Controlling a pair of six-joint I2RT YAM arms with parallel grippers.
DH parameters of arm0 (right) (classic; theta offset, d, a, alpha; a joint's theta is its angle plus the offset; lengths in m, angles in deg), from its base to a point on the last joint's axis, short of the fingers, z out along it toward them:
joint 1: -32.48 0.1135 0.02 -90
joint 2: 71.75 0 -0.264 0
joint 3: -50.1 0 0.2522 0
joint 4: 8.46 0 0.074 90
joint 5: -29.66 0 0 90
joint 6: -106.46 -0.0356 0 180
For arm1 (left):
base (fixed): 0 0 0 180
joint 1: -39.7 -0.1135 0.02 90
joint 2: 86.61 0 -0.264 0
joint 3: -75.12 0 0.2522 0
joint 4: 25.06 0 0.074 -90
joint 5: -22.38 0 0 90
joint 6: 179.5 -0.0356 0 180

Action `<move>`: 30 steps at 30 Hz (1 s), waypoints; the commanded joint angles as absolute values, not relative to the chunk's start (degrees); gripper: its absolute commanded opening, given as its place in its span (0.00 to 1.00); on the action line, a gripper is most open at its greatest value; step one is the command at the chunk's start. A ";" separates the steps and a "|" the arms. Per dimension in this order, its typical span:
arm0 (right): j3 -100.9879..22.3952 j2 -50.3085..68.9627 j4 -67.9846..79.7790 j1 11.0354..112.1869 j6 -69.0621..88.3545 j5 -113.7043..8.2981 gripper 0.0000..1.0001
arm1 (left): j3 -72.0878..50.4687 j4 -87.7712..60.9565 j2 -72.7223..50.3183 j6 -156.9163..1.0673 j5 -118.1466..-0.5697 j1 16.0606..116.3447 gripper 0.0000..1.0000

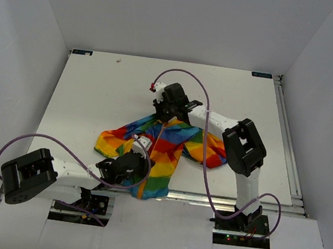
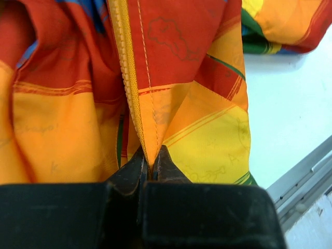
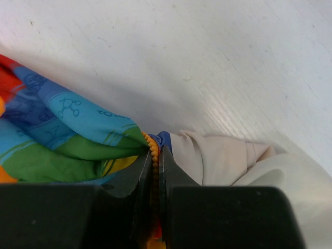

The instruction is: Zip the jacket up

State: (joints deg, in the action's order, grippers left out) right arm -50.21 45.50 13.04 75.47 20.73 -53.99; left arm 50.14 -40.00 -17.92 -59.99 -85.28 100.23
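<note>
The rainbow jacket [image 1: 163, 148] lies crumpled on the white table, collar end far, hem near. My left gripper [image 1: 132, 164] sits partway up from the hem, shut on the jacket's orange front edge beside the yellow zipper tape [image 2: 127, 78]; the pinch shows in the left wrist view [image 2: 150, 165]. My right gripper [image 1: 169, 114] is at the collar end, shut on the orange zipper teeth [image 3: 152, 148], with blue and green fabric [image 3: 62, 135] to its left and cream lining [image 3: 228, 161] to its right. The zipper slider is hidden.
A purple cable [image 1: 203, 102] arcs over the right arm and another loops [image 1: 41, 142] along the left arm. A metal rail [image 2: 306, 176] runs along the table's near edge, just right of the hem. White walls enclose the table [image 1: 97, 91].
</note>
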 commanded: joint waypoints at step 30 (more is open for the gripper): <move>-7.59 31.30 -56.87 56.64 -24.14 -44.76 0.35 | 45.11 -27.95 -19.50 -59.35 -99.79 100.79 0.18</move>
State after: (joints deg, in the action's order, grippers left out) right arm -8.73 30.45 -48.65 58.70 -23.85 -44.59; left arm 46.40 -31.72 -18.90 -59.44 -98.34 100.36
